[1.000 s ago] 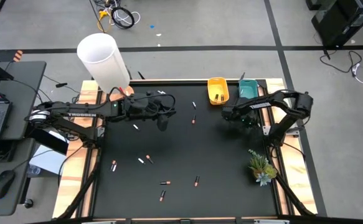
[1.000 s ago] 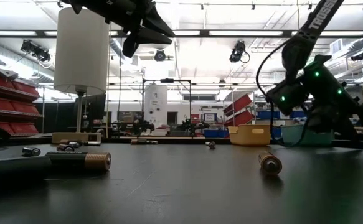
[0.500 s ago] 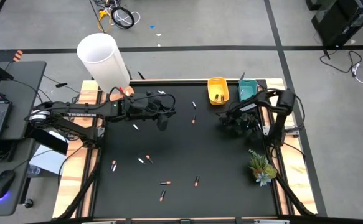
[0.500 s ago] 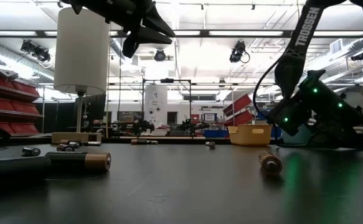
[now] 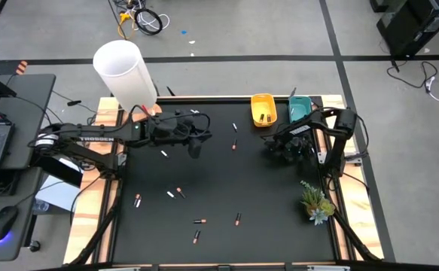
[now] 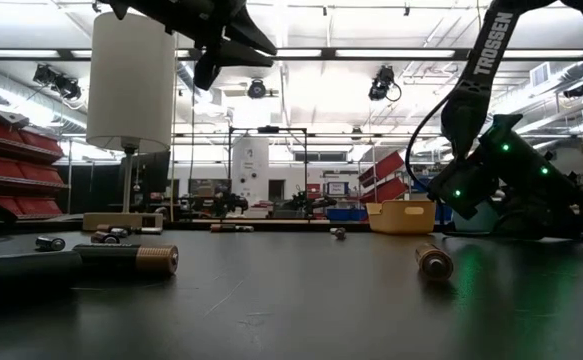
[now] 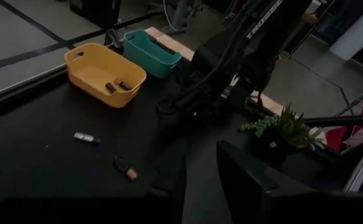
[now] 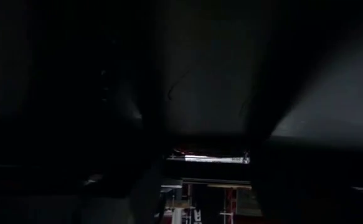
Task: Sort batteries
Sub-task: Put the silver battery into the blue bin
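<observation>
right gripper (image 5: 273, 147) low on the mat just near of the trays, left gripper (image 5: 196, 144) hanging above the far-left part.

i cannot tell whether either gripper's fingers are spread or pinching anything. the batteries (image 5: 196, 221) lie scattered over the black mat (image 5: 264, 211), mostly near-left and centre, with two already in the yellow tray (image 5: 263, 102); the teal tray (image 5: 300, 108) sits just right of it. risk, as i judge it: a loose battery rolls if nudged on this smooth surface, or the low right arm bumps a tray. beyond the table, a bright workshop with shelving; a white cylinder (image 5: 125, 71) stands far-left, a small plant (image 5: 315, 202) right.
</observation>
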Motion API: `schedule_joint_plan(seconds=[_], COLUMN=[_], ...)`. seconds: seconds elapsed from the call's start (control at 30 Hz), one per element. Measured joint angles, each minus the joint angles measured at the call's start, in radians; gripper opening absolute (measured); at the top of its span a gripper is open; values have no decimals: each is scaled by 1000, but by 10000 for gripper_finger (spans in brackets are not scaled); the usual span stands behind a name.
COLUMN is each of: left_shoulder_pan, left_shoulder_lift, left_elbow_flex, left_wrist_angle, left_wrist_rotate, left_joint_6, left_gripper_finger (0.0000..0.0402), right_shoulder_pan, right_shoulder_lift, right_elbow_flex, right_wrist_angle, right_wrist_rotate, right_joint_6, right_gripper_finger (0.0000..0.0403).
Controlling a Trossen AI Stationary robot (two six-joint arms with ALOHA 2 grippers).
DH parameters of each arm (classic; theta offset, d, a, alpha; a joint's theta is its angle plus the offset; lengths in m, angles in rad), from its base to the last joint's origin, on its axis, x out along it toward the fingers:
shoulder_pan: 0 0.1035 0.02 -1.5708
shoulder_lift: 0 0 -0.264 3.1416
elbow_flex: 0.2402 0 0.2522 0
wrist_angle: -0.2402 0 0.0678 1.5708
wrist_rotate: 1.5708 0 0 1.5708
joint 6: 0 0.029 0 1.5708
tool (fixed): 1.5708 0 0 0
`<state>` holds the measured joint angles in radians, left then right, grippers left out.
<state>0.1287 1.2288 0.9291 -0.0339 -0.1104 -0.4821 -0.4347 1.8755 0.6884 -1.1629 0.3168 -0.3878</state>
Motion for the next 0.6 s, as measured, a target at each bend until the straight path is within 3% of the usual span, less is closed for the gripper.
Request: schedule_joint_plan(seconds=[0.1, 0.37, 0.6], left_shoulder_pan=[0, 0, 0], left_shoulder_lift=[-17, -46, -46], left_elbow_flex=[0, 0, 0], left_wrist_angle=[6, -7, -9], left_wrist_rotate=[0, -16, -17], left_joint_6=[3, 4, 5], left_gripper_finger=[103, 103, 103], right_shoulder_pan=[0, -1, 17], right_shoulder_lift=[0, 5, 6], right_elbow_flex=[1, 35, 187], right_wrist_angle=[-3, -22, -50], right_wrist_rotate=[-1, -24, -98], right_joint_6=[-1, 9, 40], right_gripper_finger=[186, 186, 185])
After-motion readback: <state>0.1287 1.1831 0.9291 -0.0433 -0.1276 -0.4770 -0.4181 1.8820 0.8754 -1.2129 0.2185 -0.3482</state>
